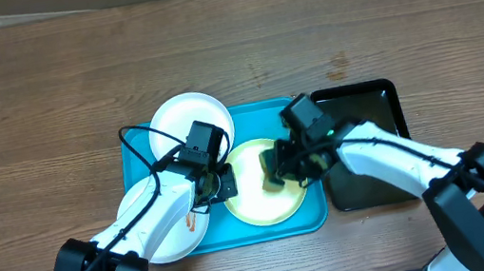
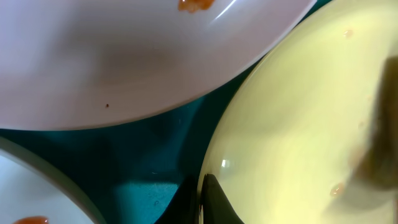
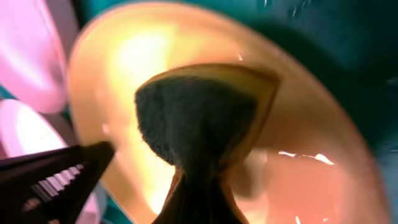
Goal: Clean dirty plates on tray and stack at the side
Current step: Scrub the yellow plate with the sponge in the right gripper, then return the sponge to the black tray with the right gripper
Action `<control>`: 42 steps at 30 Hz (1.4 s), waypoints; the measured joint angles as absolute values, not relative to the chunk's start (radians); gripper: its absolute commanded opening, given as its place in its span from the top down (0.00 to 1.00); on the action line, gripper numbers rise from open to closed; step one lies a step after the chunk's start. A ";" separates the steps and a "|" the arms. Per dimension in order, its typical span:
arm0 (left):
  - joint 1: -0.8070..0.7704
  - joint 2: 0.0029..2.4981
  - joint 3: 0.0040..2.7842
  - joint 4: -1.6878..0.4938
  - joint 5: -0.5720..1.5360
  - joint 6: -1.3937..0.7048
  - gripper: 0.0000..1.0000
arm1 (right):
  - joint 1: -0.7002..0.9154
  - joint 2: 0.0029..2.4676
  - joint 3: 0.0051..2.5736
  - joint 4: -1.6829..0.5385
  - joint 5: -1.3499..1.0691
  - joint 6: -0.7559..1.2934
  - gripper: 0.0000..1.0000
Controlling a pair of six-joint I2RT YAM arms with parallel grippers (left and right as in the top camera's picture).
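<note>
A pale yellow-green plate (image 1: 266,199) lies on the turquoise tray (image 1: 263,118), between my two grippers. My left gripper (image 1: 220,179) is shut on that plate's left rim (image 2: 202,186). My right gripper (image 1: 277,167) is shut on a dark green and yellow sponge (image 3: 199,118), which presses on the plate's inside (image 3: 143,56). One white plate (image 1: 189,124) sits at the tray's back left. A second white plate (image 1: 175,237), with reddish smears, lies front left, partly under my left arm. In the left wrist view a white plate (image 2: 124,56) carries an orange smear.
A glossy black tray (image 1: 368,107) lies right of the turquoise one, under my right arm. Brown wood-grain tabletop (image 1: 44,98) stretches to the left, the back and the far right.
</note>
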State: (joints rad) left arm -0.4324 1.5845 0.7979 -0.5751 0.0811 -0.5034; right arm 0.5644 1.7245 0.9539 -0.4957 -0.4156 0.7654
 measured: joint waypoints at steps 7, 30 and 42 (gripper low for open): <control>-0.432 1.584 0.798 -0.575 0.081 -0.503 0.96 | 0.491 1.610 0.980 -0.607 -0.434 0.654 0.96; -0.432 1.584 0.798 -0.575 0.081 -0.504 0.96 | 0.588 1.648 0.856 -0.469 -0.253 0.619 0.96; -0.432 1.584 0.798 -0.575 0.081 -0.504 0.96 | 0.595 1.681 0.855 -0.377 -0.313 0.651 0.96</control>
